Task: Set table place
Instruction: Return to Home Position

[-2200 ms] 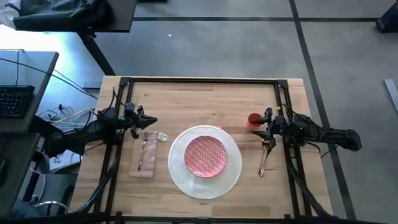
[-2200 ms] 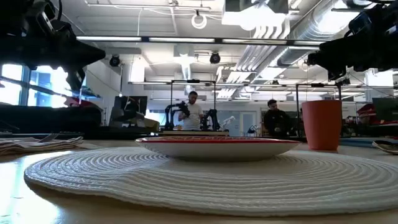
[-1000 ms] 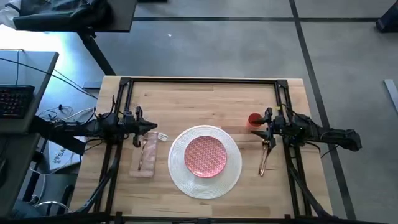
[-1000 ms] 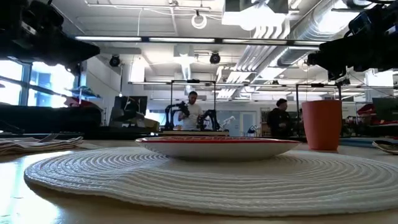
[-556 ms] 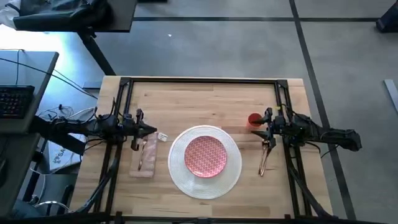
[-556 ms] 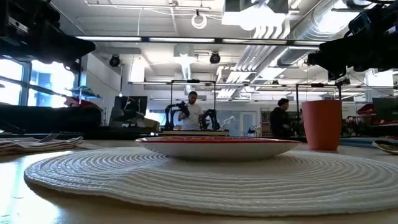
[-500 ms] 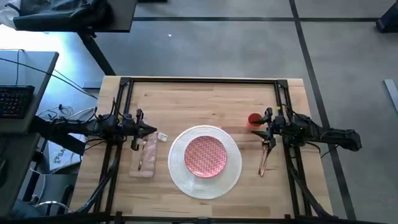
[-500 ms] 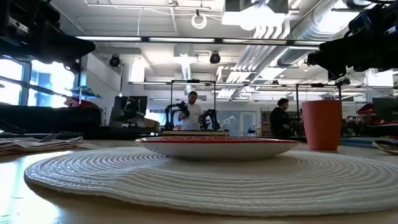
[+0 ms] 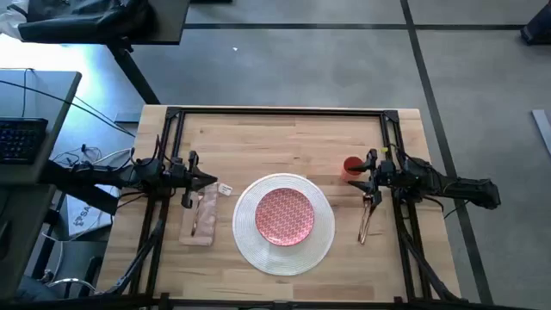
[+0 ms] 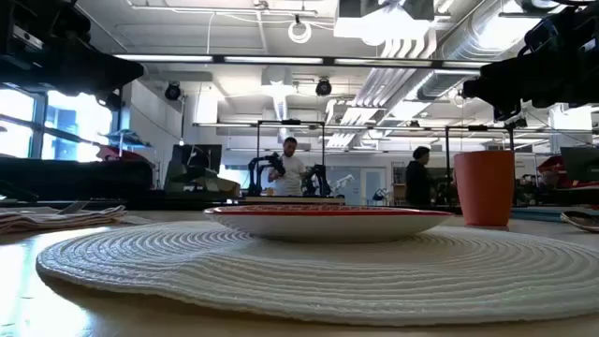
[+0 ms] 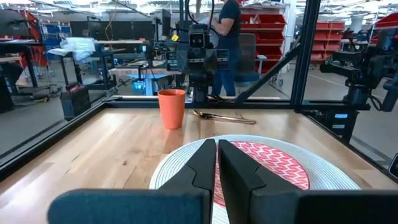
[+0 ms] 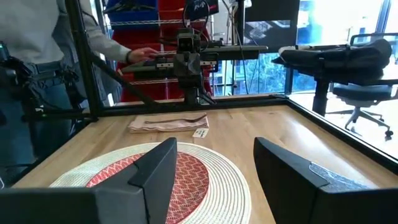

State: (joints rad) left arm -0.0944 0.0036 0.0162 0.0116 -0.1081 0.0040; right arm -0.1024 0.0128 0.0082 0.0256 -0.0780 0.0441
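Note:
On the table a round white woven placemat carries a red-patterned plate. A beige napkin lies left of the placemat with a copper piece of cutlery on it. More copper cutlery lies right of the placemat, and the orange cup stands upright beyond it. My left gripper hovers shut over the napkin's far end, its fingers pointing at the plate. My right gripper hovers open beside the cup, nothing between its fingers.
A black frame runs along the table's edges. A small white tag lies by the napkin's far end. A grey desk with a keyboard stands off the table's left. People stand in the room behind. Bare wood lies far of the placemat.
My left gripper has drifted slightly toward the table's near edge, still shut over the napkin's far end. The place's things have kept still.

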